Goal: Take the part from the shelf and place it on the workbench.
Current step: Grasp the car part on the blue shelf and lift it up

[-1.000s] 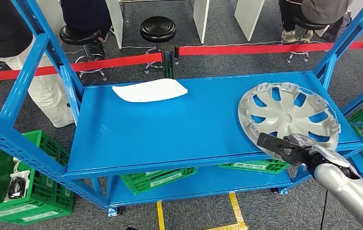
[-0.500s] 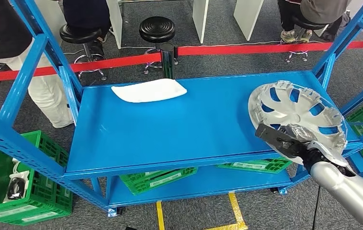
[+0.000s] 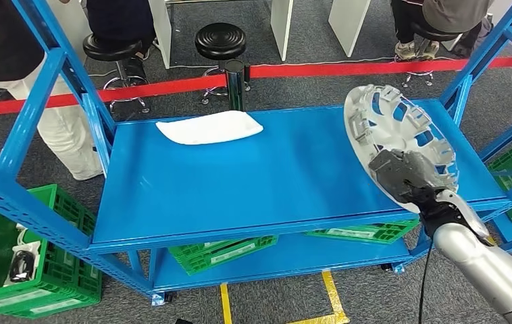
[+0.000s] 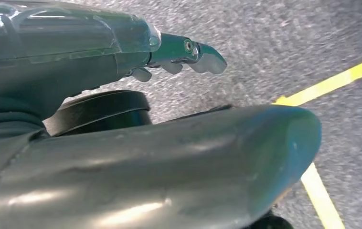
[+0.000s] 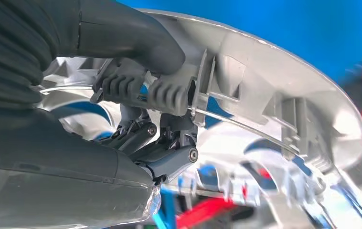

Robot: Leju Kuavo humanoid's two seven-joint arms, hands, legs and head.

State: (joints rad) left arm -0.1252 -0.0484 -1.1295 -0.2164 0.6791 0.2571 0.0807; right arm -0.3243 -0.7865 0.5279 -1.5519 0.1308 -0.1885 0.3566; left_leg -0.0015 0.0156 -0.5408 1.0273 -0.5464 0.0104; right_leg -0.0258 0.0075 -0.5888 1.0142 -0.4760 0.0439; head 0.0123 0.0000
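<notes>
Right hand (image 3: 408, 181) grips hubcap (image 3: 392, 128) rim; hubcap now lifted off shelf (image 3: 240, 182), tilted steeply.

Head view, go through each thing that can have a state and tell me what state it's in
Wheel cover: tilted steeply on edge, gripped at its lower rim by the right hand.
White tray: lying flat at the back of the blue shelf.
Left hand: holds nothing, hanging over the floor.

No text, brand or number can be read in these pictures. The green crates (image 3: 34, 283) under the blue shelf (image 3: 240, 182) carry pale labels (image 3: 17, 295), but the print on them is too small to read.
</notes>
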